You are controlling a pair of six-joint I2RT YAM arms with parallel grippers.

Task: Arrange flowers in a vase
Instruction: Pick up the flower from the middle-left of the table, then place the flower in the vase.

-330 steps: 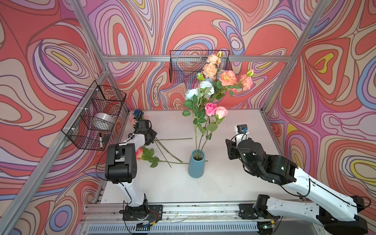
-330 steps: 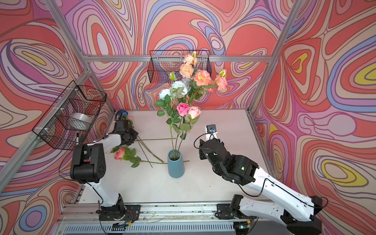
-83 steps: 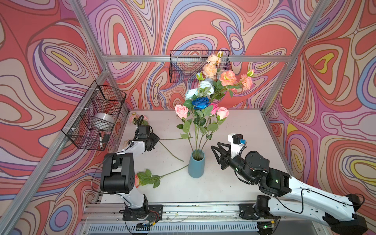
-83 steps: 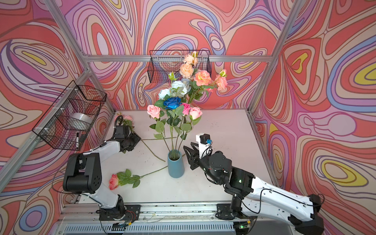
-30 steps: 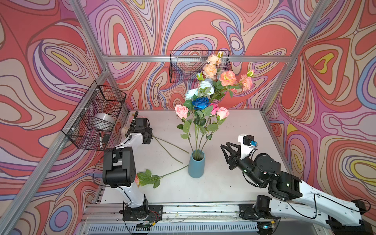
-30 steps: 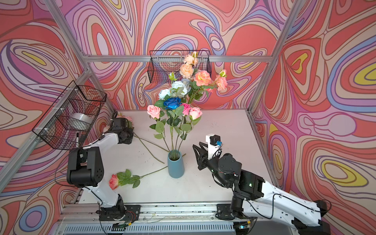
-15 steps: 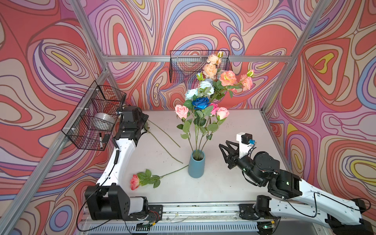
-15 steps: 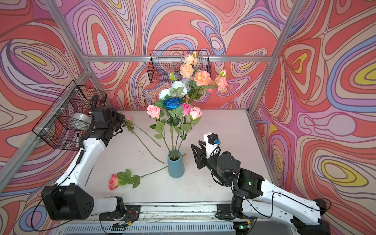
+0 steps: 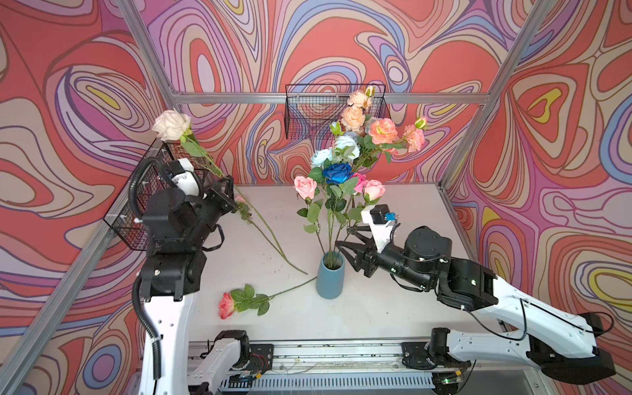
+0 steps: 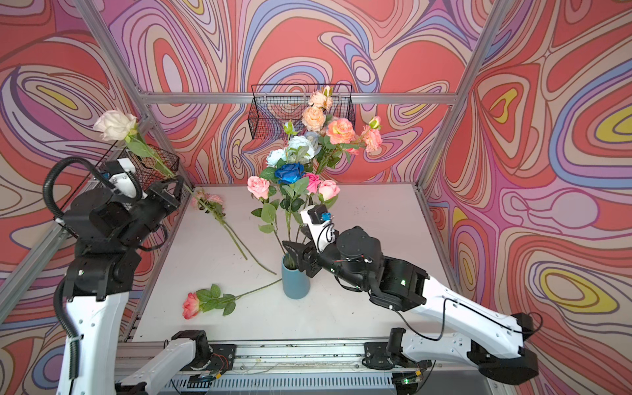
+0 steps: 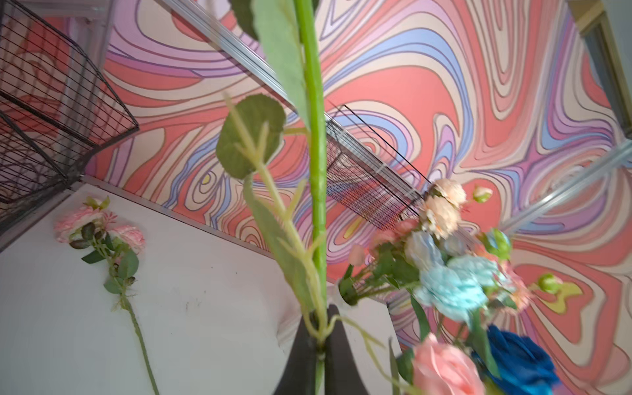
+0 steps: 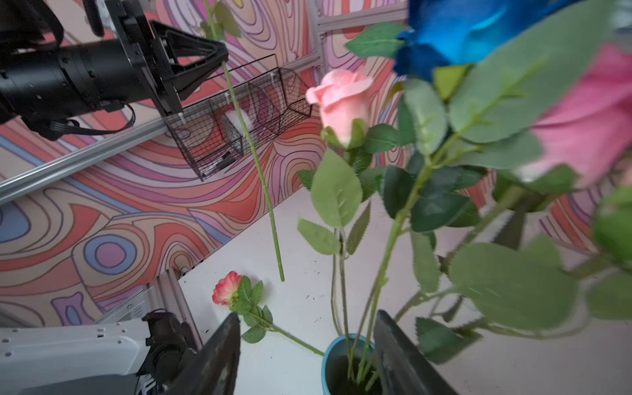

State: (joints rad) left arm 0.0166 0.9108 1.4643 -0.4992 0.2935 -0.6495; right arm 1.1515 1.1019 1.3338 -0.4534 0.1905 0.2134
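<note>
My left fingers pinch the white rose by its stem; my right fingers stand wide beside the blue vase. That long stem could snag the bouquet, tipping it.

- White rose: its bloom is being cut off by the left wrist view's edge.
- Deep blue rose is blurring and running off the right wrist view.
- Vase: in a top view, the right jaws are covering its rim's three o'clock side.

left tool raised, pinched shut | right tool raised too, jaws apart
</note>
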